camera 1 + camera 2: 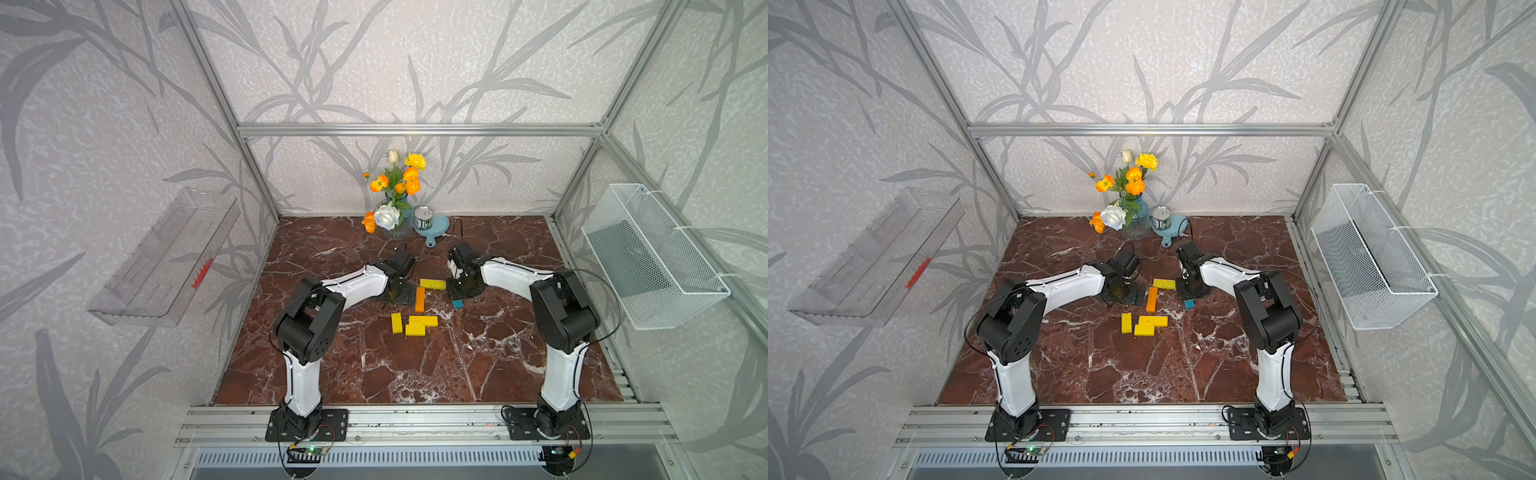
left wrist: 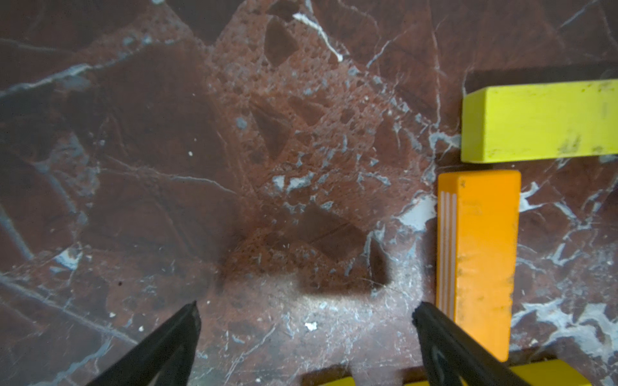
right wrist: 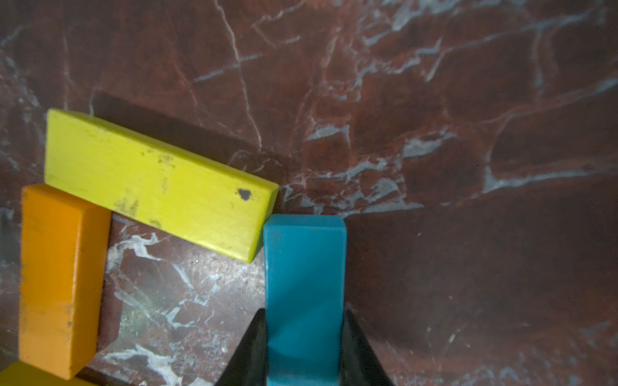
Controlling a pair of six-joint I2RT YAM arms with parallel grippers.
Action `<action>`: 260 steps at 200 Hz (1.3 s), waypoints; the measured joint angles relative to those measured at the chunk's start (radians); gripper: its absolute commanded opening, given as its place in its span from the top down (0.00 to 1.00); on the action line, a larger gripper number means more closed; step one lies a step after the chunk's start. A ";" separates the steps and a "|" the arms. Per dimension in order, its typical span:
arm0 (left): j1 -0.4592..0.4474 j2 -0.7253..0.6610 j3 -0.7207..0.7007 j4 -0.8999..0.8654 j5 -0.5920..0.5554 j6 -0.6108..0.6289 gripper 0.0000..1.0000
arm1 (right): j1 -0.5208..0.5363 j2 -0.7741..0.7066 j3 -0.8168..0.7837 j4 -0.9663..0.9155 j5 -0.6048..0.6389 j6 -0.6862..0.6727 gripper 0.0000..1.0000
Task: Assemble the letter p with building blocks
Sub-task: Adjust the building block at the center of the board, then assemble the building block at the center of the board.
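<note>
Finds right gripper (image 3: 304,347) clamped on the teal-blue bar (image 3: 304,267) across its width, just beside the yellow bar (image 3: 157,183); finds left gripper (image 2: 306,320) spread empty; judges bar light, rigid, smooth

Left pincer (image 2: 306,320) agape over marble (image 2: 200,167) — orange bar (image 2: 478,254), yellow bar (image 2: 538,123) beside.

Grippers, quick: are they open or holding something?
Left gripper: open, holding nothing.
Right gripper: shut on the teal-blue block.
</note>
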 measured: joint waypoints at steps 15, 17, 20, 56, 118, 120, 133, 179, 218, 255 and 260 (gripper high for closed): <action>0.000 -0.002 -0.011 0.006 0.000 0.000 0.00 | 0.001 0.001 0.002 -0.001 0.003 0.010 1.00; 0.000 -0.002 -0.012 0.006 0.000 0.000 0.00 | 0.002 0.002 0.003 -0.001 0.003 0.011 1.00; 0.000 -0.002 -0.014 0.007 0.000 0.000 0.00 | 0.002 0.003 0.004 -0.001 0.003 0.013 1.00; 0.000 -0.008 -0.026 0.011 0.000 0.000 0.00 | 0.009 0.008 0.010 -0.003 0.018 0.036 1.00; 0.000 -0.036 -0.030 0.016 0.000 0.000 0.00 | 0.016 0.023 0.032 -0.011 0.037 0.061 1.00; 0.000 -0.036 -0.030 0.016 0.000 0.000 0.00 | 0.017 0.024 0.032 -0.011 0.037 0.063 1.00; 0.000 -0.036 -0.032 0.017 0.000 0.001 0.00 | 0.018 0.030 0.043 -0.015 0.038 0.068 1.00; 0.002 -0.036 -0.034 0.019 0.000 0.001 0.00 | 0.021 0.040 0.058 -0.023 0.043 0.079 0.97; 0.004 -0.037 -0.036 0.020 0.004 0.001 0.00 | 0.022 0.042 0.062 -0.027 0.047 0.080 0.69; 0.007 -0.037 -0.043 0.026 0.005 0.001 0.00 | 0.025 0.035 0.050 -0.009 0.039 0.079 0.54; 0.008 -0.037 -0.045 0.027 0.005 0.001 0.00 | 0.027 0.031 0.044 -0.001 0.036 0.079 0.52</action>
